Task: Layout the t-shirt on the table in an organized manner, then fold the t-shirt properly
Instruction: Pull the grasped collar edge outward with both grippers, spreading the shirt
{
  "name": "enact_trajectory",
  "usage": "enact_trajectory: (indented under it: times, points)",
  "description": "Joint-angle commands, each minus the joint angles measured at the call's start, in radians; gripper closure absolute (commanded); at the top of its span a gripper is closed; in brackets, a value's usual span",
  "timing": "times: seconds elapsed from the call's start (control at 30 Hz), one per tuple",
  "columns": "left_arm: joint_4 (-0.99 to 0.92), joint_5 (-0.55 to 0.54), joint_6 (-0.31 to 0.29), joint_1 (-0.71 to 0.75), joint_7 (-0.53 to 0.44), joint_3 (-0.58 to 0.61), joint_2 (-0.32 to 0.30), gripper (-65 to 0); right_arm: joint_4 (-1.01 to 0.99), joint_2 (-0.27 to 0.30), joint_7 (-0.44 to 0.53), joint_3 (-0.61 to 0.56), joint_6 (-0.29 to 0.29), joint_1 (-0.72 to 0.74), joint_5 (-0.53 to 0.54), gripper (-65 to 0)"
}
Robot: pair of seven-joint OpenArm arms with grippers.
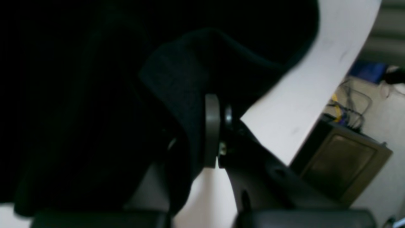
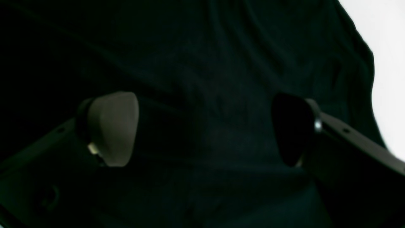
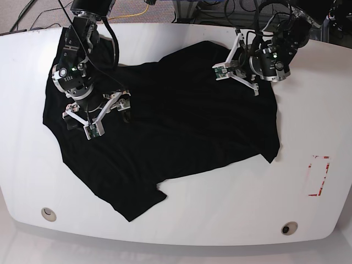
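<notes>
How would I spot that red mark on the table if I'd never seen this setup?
Start from the big white table with the black t-shirt spread across it. Look at the bare surface beside the shirt, toward the left arm's side: the red tape rectangle there is the only coloured outline.

Both black arms [image 3: 82, 49] carry white brackets, green lights, black cables and grey-padded jaws.

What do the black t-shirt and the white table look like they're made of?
The t-shirt: soft knit cloth, probably cotton; matte, wrinkled, and it bunches where the left gripper pinches it. The table: hard and smooth, likely laminate or painted board; its surface is glossy.
</notes>
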Motion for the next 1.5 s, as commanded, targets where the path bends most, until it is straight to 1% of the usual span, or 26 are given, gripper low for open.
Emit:
enact_trajectory:
  times: [0.0,0.23,0.43,0.53,0.7,0.9,1.03,1.3,1.47]
  points:
    - [0.031,-0.003,-0.001,0.021,-0.002,-0.033,-0.037,-0.1,0.006,0.010,0.024,0.038,-0.003,0.022,0.004,-65.0]
    - [0.032,-0.004,-0.001,0.037,-0.003,-0.078,-0.073,-0.1,-0.064,0.011,0.024,0.138,-0.003,0.046,0.004,-65.0]
    - [0.032,-0.006,-0.001,0.048,-0.005,-0.096,-0.108,0.0,-0.126,0.036,0.024,0.199,-0.003,0.045,0.007,-65.0]
    - [0.032,-0.006,-0.001,0.050,-0.005,-0.112,-0.111,0.0,-0.146,0.031,0.024,0.254,0.007,0.042,0.012,-65.0]
    - [0.032,-0.006,-0.001,0.050,-0.005,-0.130,-0.111,0.0,-0.169,0.031,0.021,0.313,0.007,0.040,0.012,-65.0]
    - [0.032,-0.007,-0.001,0.050,-0.005,-0.161,-0.133,0.0,-0.190,0.028,0.011,0.394,0.014,0.042,0.018,-65.0]
    - [0.032,-0.007,-0.001,0.051,-0.005,-0.213,-0.133,0.0,-0.190,0.028,-0.065,0.443,0.037,0.042,0.099,-65.0]
    - [0.032,-0.007,-0.001,0.074,-0.005,-0.333,-0.128,0.0,-0.181,0.033,-0.211,0.550,0.035,0.027,0.300,-65.0]
    - [0.032,-0.007,-0.001,0.074,-0.005,-0.359,-0.128,0.0,-0.182,0.033,-0.276,0.607,0.035,0.005,0.419,-65.0]
